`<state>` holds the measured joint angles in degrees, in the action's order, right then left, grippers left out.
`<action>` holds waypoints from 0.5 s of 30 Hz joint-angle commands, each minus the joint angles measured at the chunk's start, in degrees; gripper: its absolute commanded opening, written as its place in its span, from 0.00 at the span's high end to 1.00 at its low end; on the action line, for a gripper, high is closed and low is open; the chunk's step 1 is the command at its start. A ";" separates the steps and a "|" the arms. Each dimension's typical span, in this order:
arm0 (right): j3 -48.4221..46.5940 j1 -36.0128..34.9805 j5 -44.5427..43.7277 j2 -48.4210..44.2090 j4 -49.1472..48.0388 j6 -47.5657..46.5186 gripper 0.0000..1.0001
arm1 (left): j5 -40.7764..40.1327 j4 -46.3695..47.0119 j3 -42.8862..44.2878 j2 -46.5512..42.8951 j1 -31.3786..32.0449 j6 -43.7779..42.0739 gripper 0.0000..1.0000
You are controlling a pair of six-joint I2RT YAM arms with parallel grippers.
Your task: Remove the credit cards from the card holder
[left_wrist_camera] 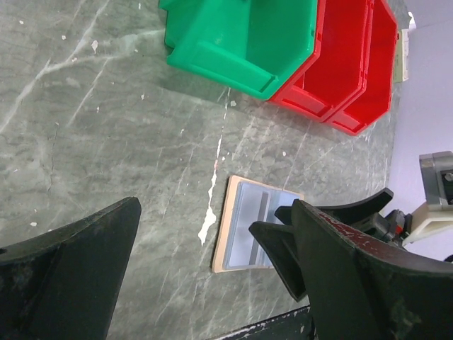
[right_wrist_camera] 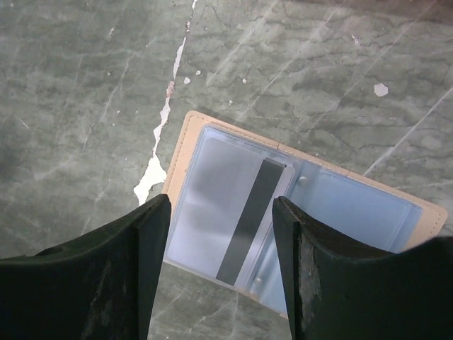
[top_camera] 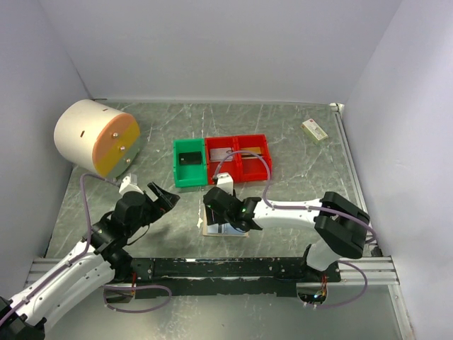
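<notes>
Tool: right gripper (right_wrist_camera: 221,212) unclenched, empty; holder (right_wrist_camera: 185,138) lies open just below. 1 card (right_wrist_camera: 212,191) inside, between jaws: thin, stiff, slick. Likely best to pinch edge, slide out. Beside: left gripper (left_wrist_camera: 195,216) spread wide, empty.

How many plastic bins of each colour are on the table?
Green bin: 1
Red bins: 2
Total: 3
</notes>
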<state>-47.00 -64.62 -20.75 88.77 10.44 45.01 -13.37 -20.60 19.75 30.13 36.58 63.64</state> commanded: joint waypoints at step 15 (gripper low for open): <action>-4.20 -0.17 -0.44 7.12 4.42 1.06 0.36 | 0.77 -0.89 -0.47 -1.86 -0.24 0.79 0.00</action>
<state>-50.26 -64.62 -20.53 94.52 13.23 45.23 -13.26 -21.34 18.98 28.40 36.58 64.53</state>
